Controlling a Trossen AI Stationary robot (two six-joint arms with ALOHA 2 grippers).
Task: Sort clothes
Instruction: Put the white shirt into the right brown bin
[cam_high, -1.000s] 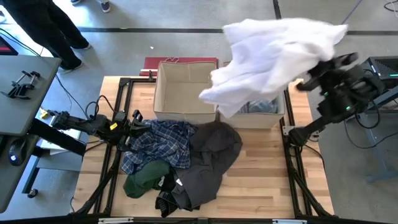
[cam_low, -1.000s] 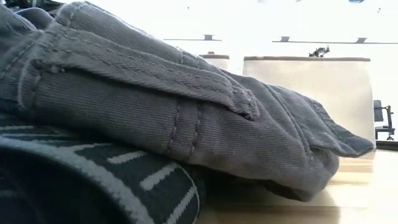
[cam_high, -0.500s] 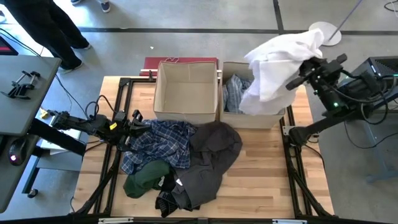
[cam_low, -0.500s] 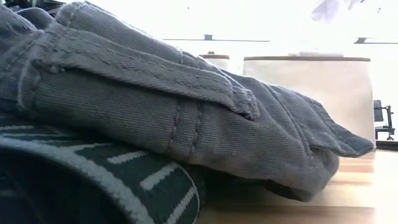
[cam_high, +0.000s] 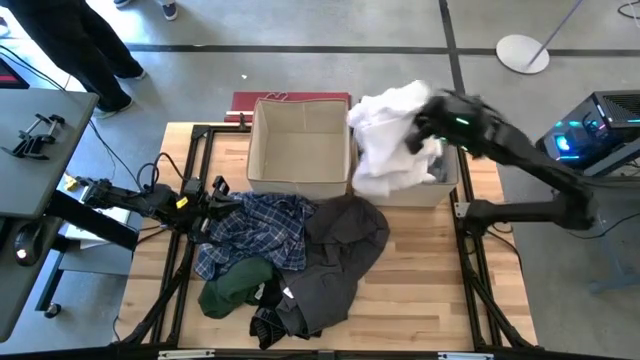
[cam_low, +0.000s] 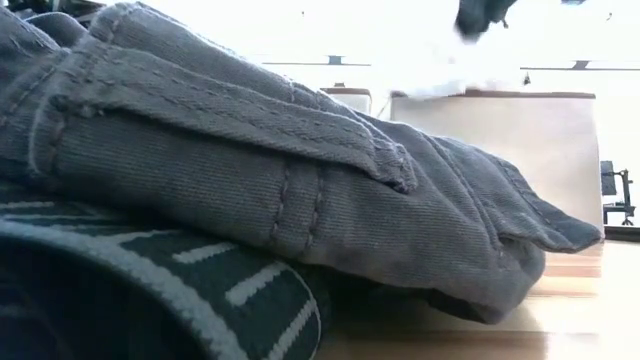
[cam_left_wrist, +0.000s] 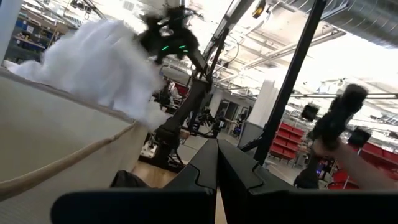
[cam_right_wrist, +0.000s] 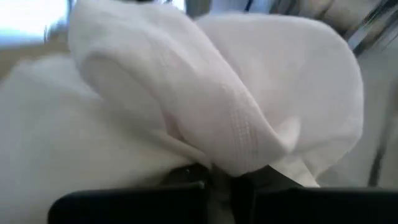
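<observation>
My right gripper (cam_high: 415, 135) is shut on a white shirt (cam_high: 385, 140) over the right beige box (cam_high: 456, 180). The shirt also shows in the low view (cam_low: 440, 60) and the left wrist view (cam_left_wrist: 106, 62). The left beige box (cam_high: 252, 140) stands beside it. My left gripper (cam_high: 213, 195) is shut with nothing between its fingers (cam_left_wrist: 217, 171), at the left edge of a blue plaid shirt (cam_high: 255, 230). That shirt lies on the table in a pile with a dark grey piece (cam_high: 340, 255), a dark green piece (cam_high: 228, 290) and a black-grey striped piece (cam_high: 265, 325). My right gripper pinches a bunched fold of the white shirt (cam_right_wrist: 239, 155) between its two fingers, coming from the table's right and slanting down. The shirt hangs slack below and around the fingers. Its lower part drapes over the right box's left rim (cam_high: 352, 150) and into the box.
The dark grey piece (cam_low: 250, 170) and the striped piece (cam_low: 150, 290) fill the low view's foreground. A person's legs (cam_high: 85, 50) stand beyond the table's far left corner. A red flat thing (cam_high: 290, 100) lies behind the left box. Bare wood (cam_high: 430, 280) lies at the near right.
My right gripper has swung from high beyond the table's far right toward the left and down, over the right box. The white shirt, which billowed spread out in the air, has come down bunched onto and into the right box.
</observation>
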